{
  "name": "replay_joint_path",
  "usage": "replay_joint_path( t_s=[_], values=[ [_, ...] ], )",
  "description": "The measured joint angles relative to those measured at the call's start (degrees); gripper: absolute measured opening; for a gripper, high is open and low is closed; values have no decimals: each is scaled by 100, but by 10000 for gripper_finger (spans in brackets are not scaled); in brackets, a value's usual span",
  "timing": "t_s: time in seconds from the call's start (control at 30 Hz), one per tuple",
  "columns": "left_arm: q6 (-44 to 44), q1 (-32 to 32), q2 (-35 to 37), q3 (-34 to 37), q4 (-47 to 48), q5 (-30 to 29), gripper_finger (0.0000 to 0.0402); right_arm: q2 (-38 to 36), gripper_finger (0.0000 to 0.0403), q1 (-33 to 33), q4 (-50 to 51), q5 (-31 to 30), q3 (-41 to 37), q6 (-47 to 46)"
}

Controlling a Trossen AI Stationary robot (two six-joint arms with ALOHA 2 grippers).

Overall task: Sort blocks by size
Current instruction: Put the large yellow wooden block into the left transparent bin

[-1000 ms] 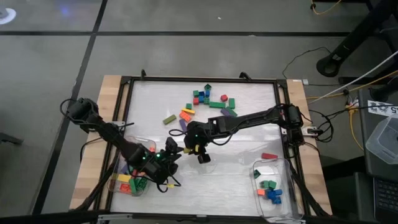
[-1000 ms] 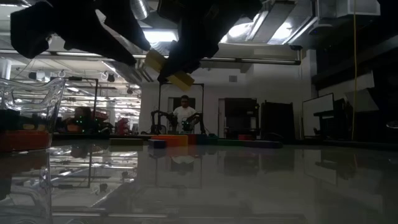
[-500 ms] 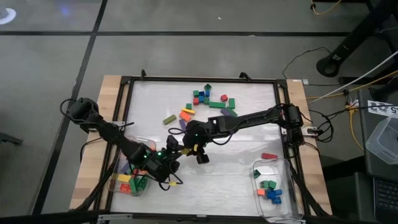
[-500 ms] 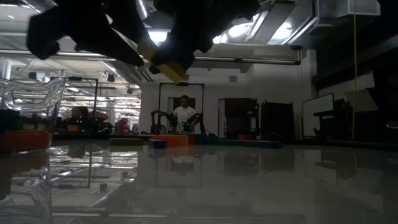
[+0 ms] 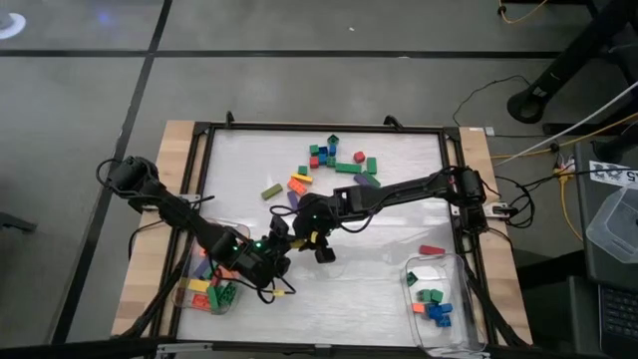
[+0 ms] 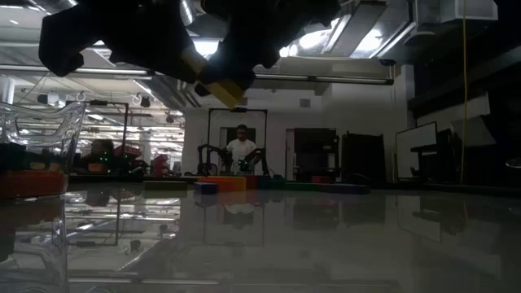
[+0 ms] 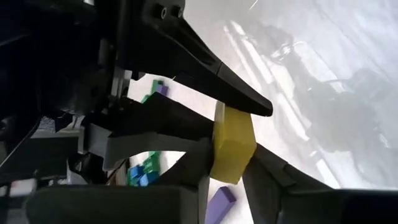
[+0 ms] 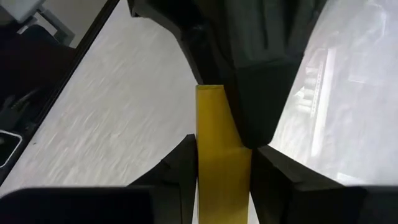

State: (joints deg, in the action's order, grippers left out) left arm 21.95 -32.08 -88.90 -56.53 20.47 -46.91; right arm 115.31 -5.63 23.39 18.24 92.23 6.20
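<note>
I find the right tool [image 8: 224, 168] and the left tool [image 7: 231, 171] both clamped on one yellow block [image 7: 233, 140] above mid-bench. I judge this a handover, bound for the front-left tub [image 5: 182, 295].

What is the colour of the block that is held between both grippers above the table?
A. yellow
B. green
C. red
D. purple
A: the block pinched between the right gripper fingers is yellow, and the left gripper clamps the same yellow block in the left wrist view.
</note>
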Motion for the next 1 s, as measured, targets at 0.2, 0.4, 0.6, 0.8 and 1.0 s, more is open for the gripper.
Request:
replay_joint_path(
  t_s=[0.2, 0.4, 0.6, 0.8, 1.0],
  values=[
    [88, -2, 2, 0, -4, 69, 40, 0, 121, -2, 1, 44, -5, -3],
    [62, -38, 7, 0, 4, 86, 39, 0, 136, -4, 7, -51, -5, -1],
    [-164, -173, 177, 0, 191, 79, 40, -7, 182, -9, -19, -371, -2, -303],
    [-1764, -382, 677, -13, 1363, 120, 39, -7, 223, 17, -6, -812, 0, -256],
    [-3911, -749, 1329, -15, 2758, 767, 42, 64, 230, 64, 1, -2802, -2, -773]
  ],
)
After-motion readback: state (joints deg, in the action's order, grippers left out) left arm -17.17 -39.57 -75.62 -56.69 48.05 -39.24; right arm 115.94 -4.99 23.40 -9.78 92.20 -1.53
